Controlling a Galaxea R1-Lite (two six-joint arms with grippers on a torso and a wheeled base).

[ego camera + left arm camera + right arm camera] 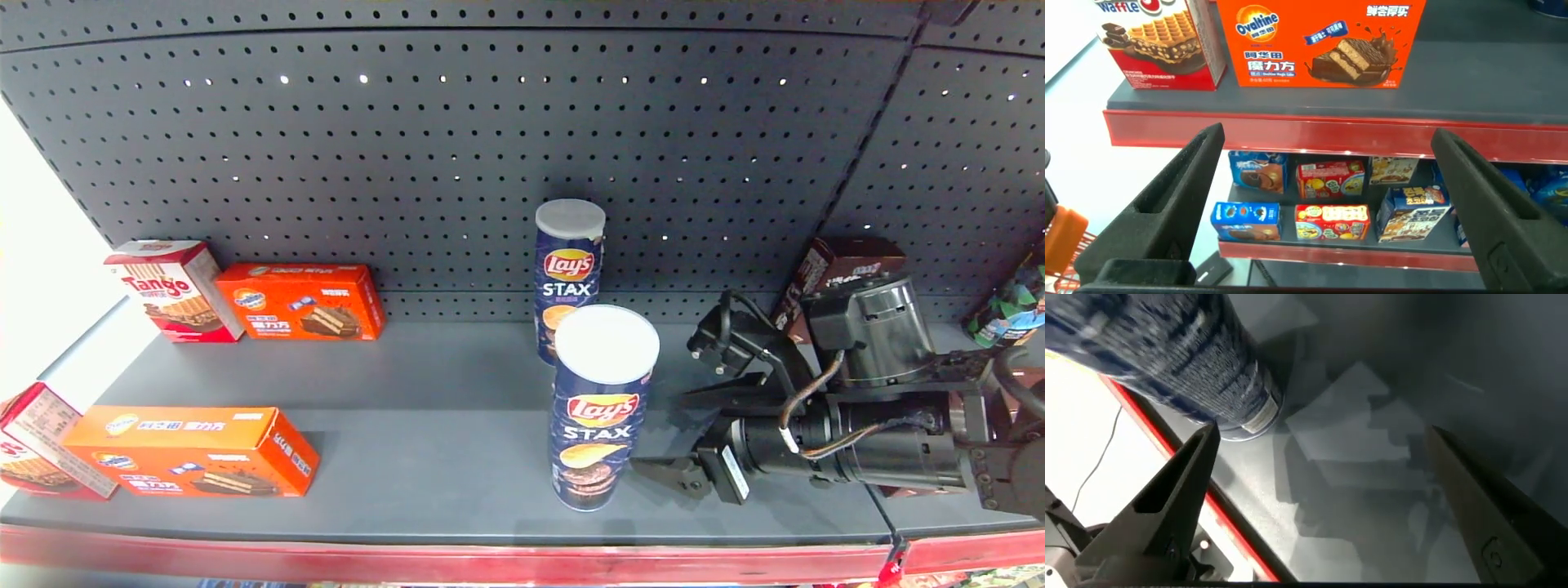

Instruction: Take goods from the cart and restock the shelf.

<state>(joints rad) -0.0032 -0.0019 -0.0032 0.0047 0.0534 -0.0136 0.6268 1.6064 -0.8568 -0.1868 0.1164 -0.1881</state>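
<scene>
The right claw (678,433) lies low over the grey shelf (424,392), near its red front edge (457,563). Its two fingers are spread wide apart and hold nothing. The front can (602,408) stands upright just past the tips of this claw, also close to the red edge. I cannot tell if a finger touches it. In the right wrist view the same claw (1319,449) is spread, and the can's bottom (1245,416) sits on the shelf by one finger, not between the two. There are two chip cans. The back can (567,269) stands upright behind the front one, farther from the claw and near the back wall with holes. On the far side of the cans from the claw there is a wide bare stretch of shelf. Beyond it are two orange boxes (302,300) and two wafer boxes (171,290), one pair at the back and one pair at the front. Behind the right claw's arm a brown box (841,261) leans, and a green bag (1012,306) is farther out. The left claw (1328,139) is spread wide too and holds nothing. It faces the shelf's red edge, and past it lower shelves (1339,249) hold many small boxes (1331,222).
</scene>
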